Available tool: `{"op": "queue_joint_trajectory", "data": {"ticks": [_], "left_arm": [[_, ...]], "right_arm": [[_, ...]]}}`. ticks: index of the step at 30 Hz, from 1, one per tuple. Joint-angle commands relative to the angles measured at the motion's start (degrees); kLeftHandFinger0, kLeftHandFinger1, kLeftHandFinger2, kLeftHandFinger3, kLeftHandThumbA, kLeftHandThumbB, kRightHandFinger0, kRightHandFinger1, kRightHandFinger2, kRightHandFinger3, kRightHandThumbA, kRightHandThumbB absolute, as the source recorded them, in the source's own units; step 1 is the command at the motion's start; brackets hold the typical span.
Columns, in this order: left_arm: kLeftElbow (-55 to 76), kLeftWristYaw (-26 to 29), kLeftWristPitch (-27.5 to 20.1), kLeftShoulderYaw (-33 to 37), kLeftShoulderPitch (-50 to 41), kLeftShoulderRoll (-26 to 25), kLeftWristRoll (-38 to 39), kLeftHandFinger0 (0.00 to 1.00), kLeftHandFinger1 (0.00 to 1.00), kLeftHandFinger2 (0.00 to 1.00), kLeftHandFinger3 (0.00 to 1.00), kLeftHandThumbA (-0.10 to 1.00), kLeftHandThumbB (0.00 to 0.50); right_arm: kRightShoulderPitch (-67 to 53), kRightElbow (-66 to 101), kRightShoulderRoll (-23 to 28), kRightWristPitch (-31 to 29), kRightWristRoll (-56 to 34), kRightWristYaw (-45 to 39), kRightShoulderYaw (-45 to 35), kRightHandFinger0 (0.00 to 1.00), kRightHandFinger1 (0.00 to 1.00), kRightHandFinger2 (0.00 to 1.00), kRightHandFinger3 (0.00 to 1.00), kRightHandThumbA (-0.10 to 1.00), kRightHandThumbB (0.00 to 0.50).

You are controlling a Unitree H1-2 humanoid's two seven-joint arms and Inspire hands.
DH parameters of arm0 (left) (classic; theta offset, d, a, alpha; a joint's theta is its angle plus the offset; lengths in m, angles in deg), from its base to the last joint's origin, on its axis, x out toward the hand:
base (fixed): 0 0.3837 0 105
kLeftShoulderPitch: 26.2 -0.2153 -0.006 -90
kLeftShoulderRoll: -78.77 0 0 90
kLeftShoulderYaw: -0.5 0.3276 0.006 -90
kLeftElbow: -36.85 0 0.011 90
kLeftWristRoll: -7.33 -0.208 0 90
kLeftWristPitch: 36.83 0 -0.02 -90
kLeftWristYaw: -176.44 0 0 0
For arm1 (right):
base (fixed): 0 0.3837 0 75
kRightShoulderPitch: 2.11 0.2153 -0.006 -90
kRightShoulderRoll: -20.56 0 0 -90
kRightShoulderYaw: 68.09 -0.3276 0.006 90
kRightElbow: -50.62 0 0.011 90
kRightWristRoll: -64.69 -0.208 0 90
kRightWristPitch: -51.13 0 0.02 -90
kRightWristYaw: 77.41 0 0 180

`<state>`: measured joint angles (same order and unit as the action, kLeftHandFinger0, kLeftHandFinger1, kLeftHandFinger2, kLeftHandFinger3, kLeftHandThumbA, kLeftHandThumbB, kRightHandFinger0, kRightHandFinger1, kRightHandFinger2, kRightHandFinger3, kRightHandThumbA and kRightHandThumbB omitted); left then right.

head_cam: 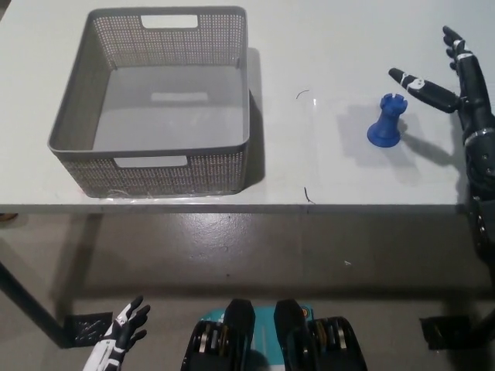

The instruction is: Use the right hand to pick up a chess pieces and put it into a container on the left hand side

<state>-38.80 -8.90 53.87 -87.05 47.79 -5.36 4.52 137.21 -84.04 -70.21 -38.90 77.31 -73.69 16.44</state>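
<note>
Status: early stage, nothing accomplished yet as judged from the layout. The blue chess piece (385,121), a rook, stands on the desk (325,46) toward its right side, nearer the front edge than the far one, and is not held. The grey basket (147,158) sits at the desk's left portion, well apart from the piece, and appears to hold nothing.

The right hand (452,85) is above the desk near the right edge, just beside the piece on its right, fingers spread apart and holding nothing; one fingertip reaches toward the rook's crown, but contact cannot be confirmed. The left hand (124,332) rests low below the front edge at the left, fingers spread, idle.

Orientation: the rook is upright, long axis vertical, battlement uppermost, broad base flat on the desk.

Remaining: close on the piece, lift, carry leftward across the desk, release into the basket.
</note>
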Motion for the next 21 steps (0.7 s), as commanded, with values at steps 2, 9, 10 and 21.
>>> {"op": "queue_joint_trajectory", "data": {"ticks": [2, 9, 10, 21], "left_arm": [[0.93, -0.39, -2.02, 0.14, -0.21, -0.16, 0.05, 1.0, 1.0, 1.0, 1.0, 1.0, 0.303], [0.11, -0.43, -2.72, 0.1, -0.15, -0.3, 0.05, 1.0, 1.0, 1.0, 1.0, 1.0, 0.309], [0.0, -0.42, -2.89, 0.11, -0.15, -0.33, -0.01, 1.0, 1.0, 1.0, 1.0, 1.0, 0.308], [0.6, -0.56, -2.24, 0.07, -0.15, -0.22, 0.45, 1.0, 1.0, 1.0, 1.0, 1.0, 0.299]], "right_arm": [[6.34, -4.48, 1.03, -2.89, -2.77, 0.53, -0.34, 1.0, 1.0, 1.0, 1.0, 1.0, 0.5], [8.38, -10.96, -0.63, -4.33, -1.82, 1.88, 1.82, 1.0, 1.0, 1.0, 1.0, 1.0, 0.5], [8.48, -11.37, -0.72, -4.52, -1.82, 2.0, 1.93, 1.0, 1.0, 1.0, 1.0, 1.0, 0.5], [10.33, -19.37, -3.08, -7.29, -2.47, 2.66, 3.28, 1.0, 1.0, 1.0, 1.0, 1.0, 0.5]]}}
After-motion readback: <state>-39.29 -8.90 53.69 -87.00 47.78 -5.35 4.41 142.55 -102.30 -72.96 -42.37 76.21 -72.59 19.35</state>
